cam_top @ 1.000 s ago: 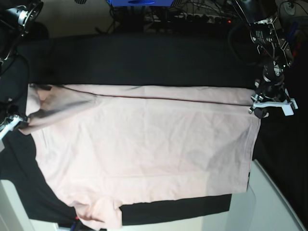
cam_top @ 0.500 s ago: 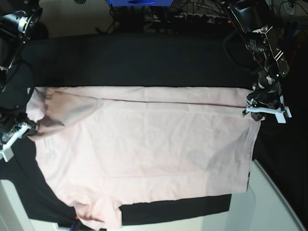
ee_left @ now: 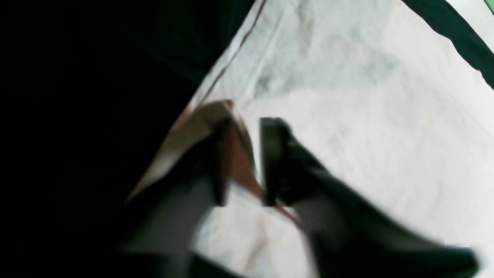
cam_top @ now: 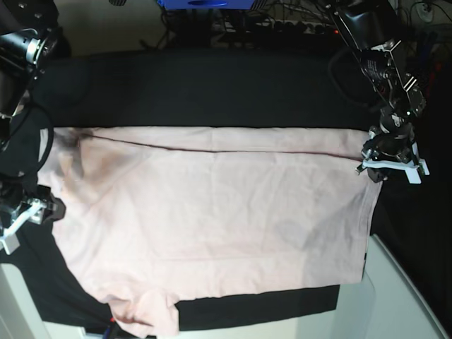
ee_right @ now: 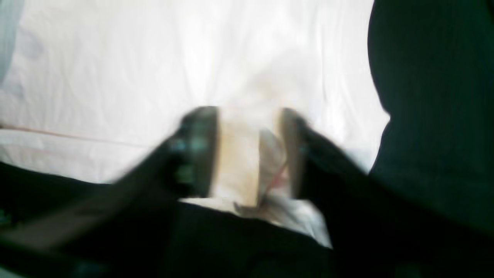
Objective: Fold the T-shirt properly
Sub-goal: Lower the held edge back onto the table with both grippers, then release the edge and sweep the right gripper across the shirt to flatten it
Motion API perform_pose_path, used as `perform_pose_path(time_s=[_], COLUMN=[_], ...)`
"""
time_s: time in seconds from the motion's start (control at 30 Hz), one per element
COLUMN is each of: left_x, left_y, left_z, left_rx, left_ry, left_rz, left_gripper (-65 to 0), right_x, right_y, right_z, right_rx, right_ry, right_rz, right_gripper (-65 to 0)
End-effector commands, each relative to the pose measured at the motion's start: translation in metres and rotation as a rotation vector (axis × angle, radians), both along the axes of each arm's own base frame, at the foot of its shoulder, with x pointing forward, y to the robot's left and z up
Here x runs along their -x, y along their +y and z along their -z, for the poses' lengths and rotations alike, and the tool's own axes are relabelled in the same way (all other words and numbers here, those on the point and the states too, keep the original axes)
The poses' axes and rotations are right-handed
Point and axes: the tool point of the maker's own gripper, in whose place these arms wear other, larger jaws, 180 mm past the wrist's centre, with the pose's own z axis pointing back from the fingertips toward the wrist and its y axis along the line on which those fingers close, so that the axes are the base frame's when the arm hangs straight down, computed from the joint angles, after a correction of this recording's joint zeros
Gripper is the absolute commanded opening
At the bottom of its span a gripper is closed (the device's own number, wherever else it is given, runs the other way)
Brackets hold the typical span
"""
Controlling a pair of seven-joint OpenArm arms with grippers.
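Observation:
The pale pink T-shirt (cam_top: pixel 212 212) lies spread on the black cloth (cam_top: pixel 198 92), its far edge folded over in a narrow strip. My left gripper (cam_top: pixel 385 161) stands at the shirt's far right corner. In the left wrist view its fingers (ee_left: pixel 220 162) are apart, with the hem corner of the T-shirt (ee_left: pixel 347 96) loose between them. My right gripper (cam_top: pixel 35 210) is at the shirt's left edge. Seen from the right wrist, the right gripper (ee_right: pixel 247 112) is wide open over a bunched fold of the T-shirt (ee_right: pixel 193 58).
The black cloth covers the table beyond the shirt on most sides. A white surface (cam_top: pixel 409 304) shows at the near right corner. Cables (cam_top: pixel 282 25) and a blue object (cam_top: pixel 205 3) lie behind the table's far edge.
Both grippers have opened. The raised left end of the shirt has dropped flat onto the cloth. My right gripper has moved toward the near side; the left has barely shifted.

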Motion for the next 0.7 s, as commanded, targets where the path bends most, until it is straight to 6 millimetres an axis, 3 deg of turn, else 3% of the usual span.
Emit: perform_pose_path(time_s=[0.0,0.1,0.23,0.33,0.47,0.57,0.67], left_x=[-0.014,-0.021,-0.025,-0.008,0.027,0.050,0.067], left_y=[0.008,0.010,0.012,0.012,0.010,0.011,0.012], left_z=[-0.021,-0.036,-0.057,-0.058,-0.046,-0.034,-0.025], left_rx=[-0.027,-0.045,-0.079,-0.108,-0.138,-0.150,-0.154], left_ry=[-0.068,-0.103,-0.147,-0.132,-0.072,-0.018,0.024], left_rz=[-0.001,0.002,0.006,0.016,0.030,0.039,0.044], left_gripper=[-42.5,-33.1,-32.2,-32.2,-32.6,-32.9,-40.3], right_x=[-0.012,-0.016,-0.002,0.024,0.056,0.068,0.073], right_y=[-0.009,-0.012,-0.015,-0.010,0.013,0.028,0.040], right_z=[-0.020,-0.031,-0.035,-0.016,0.019,0.033,0.042], right_rx=[0.017,0.038,0.086,0.098,0.038,-0.003,-0.034], right_ry=[-0.065,-0.106,-0.116,-0.050,0.036,0.054,0.070], right_rz=[0.005,0.005,-0.005,-0.021,-0.027,-0.020,-0.016], right_gripper=[-27.3,-25.2,-26.0,-27.7,-27.7,-27.7,-27.7])
